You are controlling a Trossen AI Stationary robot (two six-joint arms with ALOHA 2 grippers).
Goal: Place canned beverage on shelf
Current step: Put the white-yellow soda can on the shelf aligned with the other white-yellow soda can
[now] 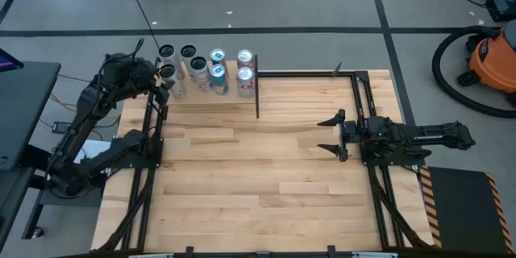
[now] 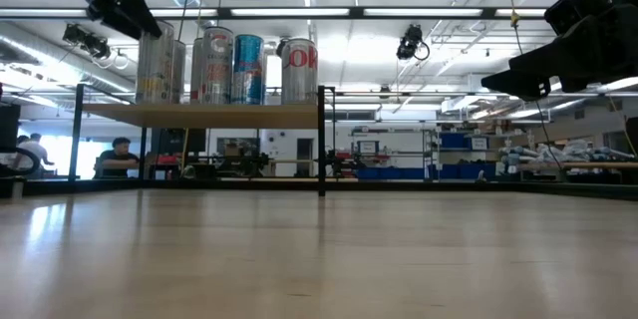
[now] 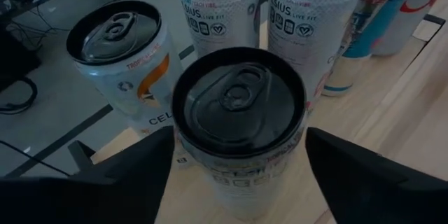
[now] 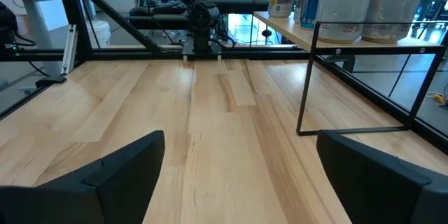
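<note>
Several beverage cans stand upright on the pale-wood shelf (image 1: pixel 211 106), raised above the table at its far left. One white can with a black top (image 3: pixel 238 98) stands at the row's near left end (image 1: pixel 168 72), between the spread fingers of my left gripper (image 3: pixel 238 175). That gripper (image 1: pixel 161 81) reaches in from the left, slanting down. My right gripper (image 1: pixel 332 135) waits open over the table's right half, pointing level toward the left, with nothing between its fingers (image 4: pixel 241 175). My left gripper has one finger (image 3: pixel 140 168) on each side of the black-topped can's wall (image 3: pixel 238 175), high on the can. The fingers stand very close to the wall. Whether they touch it, I cannot tell.
Other cans crowd close behind and beside the flanked one: a white and orange one (image 3: pixel 119 49), two white ones (image 3: pixel 224 7), blue ones (image 3: pixel 378 14). The shelf's black corner post (image 1: pixel 257 97) stands on the tabletop. Bare wood tabletop (image 1: pixel 266 185) stretches between the arms.
</note>
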